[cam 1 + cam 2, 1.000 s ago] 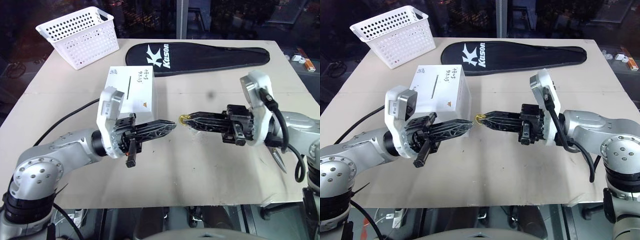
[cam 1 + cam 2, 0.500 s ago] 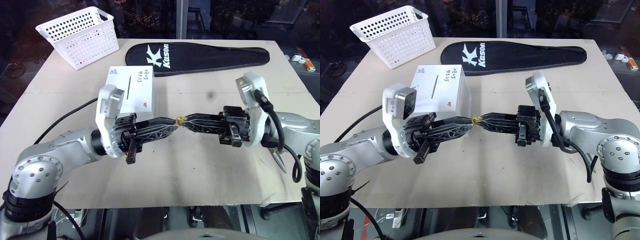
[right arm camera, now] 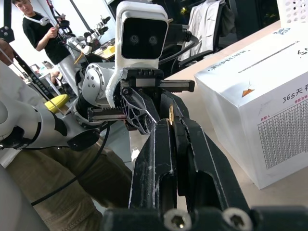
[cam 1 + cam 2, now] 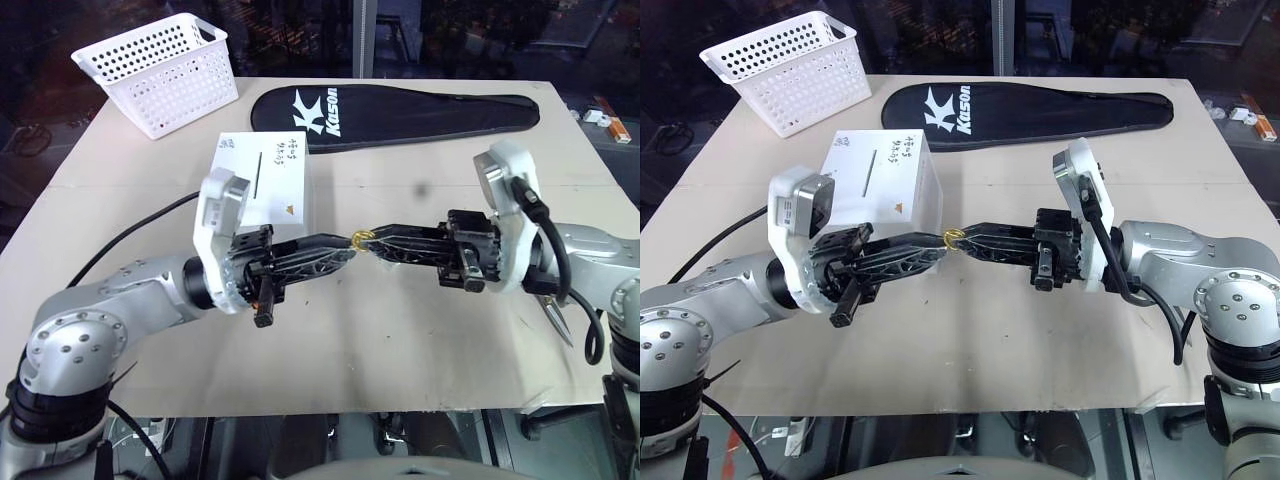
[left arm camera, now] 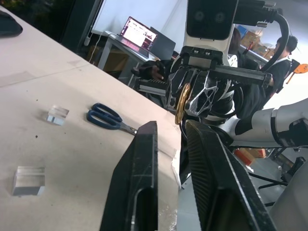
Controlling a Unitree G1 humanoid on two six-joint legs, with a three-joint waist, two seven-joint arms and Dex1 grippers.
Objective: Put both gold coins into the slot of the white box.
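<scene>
Both arms are up off the tabletop (image 4: 400,330), forearms bent inward, end effectors level and pointing at each other, tips meeting over the middle. The right end effector (image 4: 372,240) is clamped tight on a gold coin (image 4: 363,238), a thin shiny disc pinched edge-on at the very tip of its black, lattice-ribbed fingers. The left end effector (image 4: 348,250) reaches in from the other side with its fingers slightly parted around that coin; in the left wrist view the disc (image 5: 182,102) sits just beyond its two flat black fingers (image 5: 139,192), and I can't tell whether they touch it.

Behind the left arm sits the white box (image 4: 268,180), glossy printed cardboard, rectangular, with the slot (image 4: 256,173) a thin dark line on its top face beside handwritten scribbles and a small orange mark.

Farther back, a white perforated plastic basket (image 4: 160,72) stands at the far left corner, and a long black fabric racket cover (image 4: 400,110) lies across the back. The left wrist view catches two small clear plastic cases (image 5: 29,179) and blue-handled scissors (image 5: 108,117) lying on the pale surface.
</scene>
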